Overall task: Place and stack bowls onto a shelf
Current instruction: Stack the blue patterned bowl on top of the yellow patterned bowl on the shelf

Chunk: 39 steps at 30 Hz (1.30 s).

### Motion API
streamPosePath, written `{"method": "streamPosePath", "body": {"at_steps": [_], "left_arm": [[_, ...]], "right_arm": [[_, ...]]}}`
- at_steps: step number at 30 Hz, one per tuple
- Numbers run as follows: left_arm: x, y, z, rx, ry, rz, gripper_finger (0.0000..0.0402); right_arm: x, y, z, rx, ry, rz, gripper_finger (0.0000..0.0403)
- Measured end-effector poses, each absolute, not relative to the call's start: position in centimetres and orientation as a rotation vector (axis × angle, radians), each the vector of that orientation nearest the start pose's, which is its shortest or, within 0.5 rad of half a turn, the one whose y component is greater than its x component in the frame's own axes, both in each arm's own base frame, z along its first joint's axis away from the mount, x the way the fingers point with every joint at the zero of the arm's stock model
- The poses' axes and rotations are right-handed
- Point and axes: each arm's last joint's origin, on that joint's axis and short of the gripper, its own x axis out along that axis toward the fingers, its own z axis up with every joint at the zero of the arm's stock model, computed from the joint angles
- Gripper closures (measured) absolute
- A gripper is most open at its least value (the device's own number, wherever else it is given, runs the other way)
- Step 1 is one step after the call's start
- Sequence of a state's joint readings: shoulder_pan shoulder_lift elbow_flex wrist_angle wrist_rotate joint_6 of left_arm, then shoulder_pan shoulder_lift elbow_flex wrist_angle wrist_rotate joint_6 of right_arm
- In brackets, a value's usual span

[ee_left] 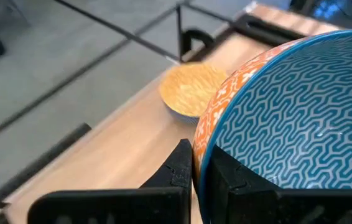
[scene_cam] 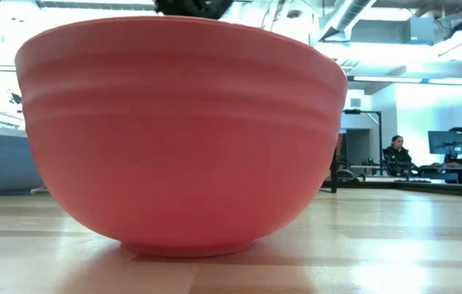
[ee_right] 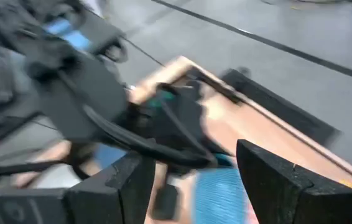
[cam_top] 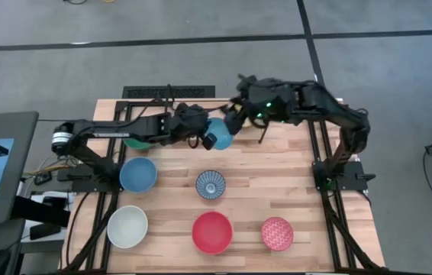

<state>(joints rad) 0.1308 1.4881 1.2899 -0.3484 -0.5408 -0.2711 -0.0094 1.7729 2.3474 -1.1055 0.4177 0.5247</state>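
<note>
We see the left gripper [ee_left: 194, 171] clamped on the rim of a blue patterned bowl [ee_left: 294, 118], one finger [ee_left: 176, 165] outside, one inside. A yellow bowl [ee_left: 191, 90] sits beyond the fingertips. The right gripper [ee_right: 191, 180] hovers nearby, fingers apart.

The worktop [cam_top: 277, 183] is made of light wood planks with a faint sheen. The red bowl [scene_cam: 178, 131] is seen as smooth and softly glossy. The patterned bowl [ee_left: 294, 118] looks glazed, and the left tool [ee_left: 202, 186] matt black.
</note>
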Motion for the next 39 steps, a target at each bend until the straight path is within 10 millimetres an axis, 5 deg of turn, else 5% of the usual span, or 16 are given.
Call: {"method": "streamPosePath", "body": {"at_steps": [8,17,26,32,39], "left_arm": [[35.8,8.6,32.9,-0.163,0.586,0.645,0.0401],[39.5,16.3,31.5,-0.243,0.732,0.58,0.0401],[42.6,22.9,31.0,-0.297,0.759,0.626,0.0401],[44.9,24.5,29.8,-0.338,0.722,0.612,0.0401],[45.2,24.6,26.8,-0.391,0.82,0.61,0.0402]], "right_arm": [[26.8,-3.2,50.1,0.353,0.564,-0.774,0.0153],[22.5,-3.1,49.3,0.405,0.616,-0.902,0.0153],[18.8,-2.9,44.7,0.521,0.703,-0.973,0.0153],[16.3,-2.3,41.7,0.623,0.702,-1.018,0.0153],[14.0,-1.6,39.5,0.719,0.672,-1.013,0.0153]]}}
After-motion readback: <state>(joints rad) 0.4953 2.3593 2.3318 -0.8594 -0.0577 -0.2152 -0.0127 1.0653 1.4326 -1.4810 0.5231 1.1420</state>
